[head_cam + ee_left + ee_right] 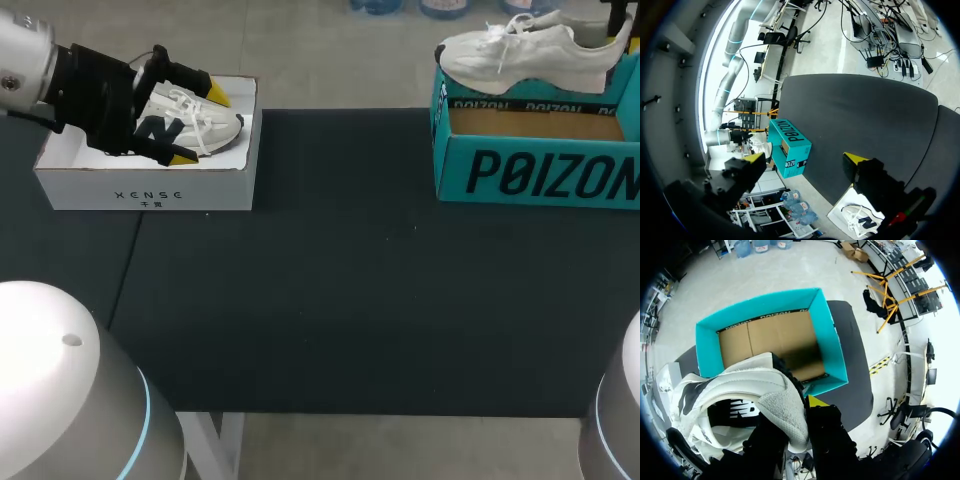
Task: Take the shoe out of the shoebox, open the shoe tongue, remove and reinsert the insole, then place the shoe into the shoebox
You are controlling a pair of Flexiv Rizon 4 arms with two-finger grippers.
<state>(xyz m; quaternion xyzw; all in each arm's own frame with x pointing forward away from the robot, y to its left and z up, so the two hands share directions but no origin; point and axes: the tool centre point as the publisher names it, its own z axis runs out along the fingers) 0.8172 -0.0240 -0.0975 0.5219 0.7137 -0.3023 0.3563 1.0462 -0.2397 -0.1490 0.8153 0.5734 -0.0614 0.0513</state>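
Note:
A white sneaker hangs over the teal shoebox, toe toward the middle of the table. My right gripper is shut on its heel collar, and the box's brown floor lies bare under it. At the far left a second white sneaker with a dark logo lies in a white shoebox. My left gripper hovers high above it, open, its yellow tips not around the shoe and not touching it. In the left wrist view this shoe shows under one finger.
The dark mat runs between the two boxes. The white box stands at the mat's left edge, the teal box at the back right. Both arm bases fill the near corners.

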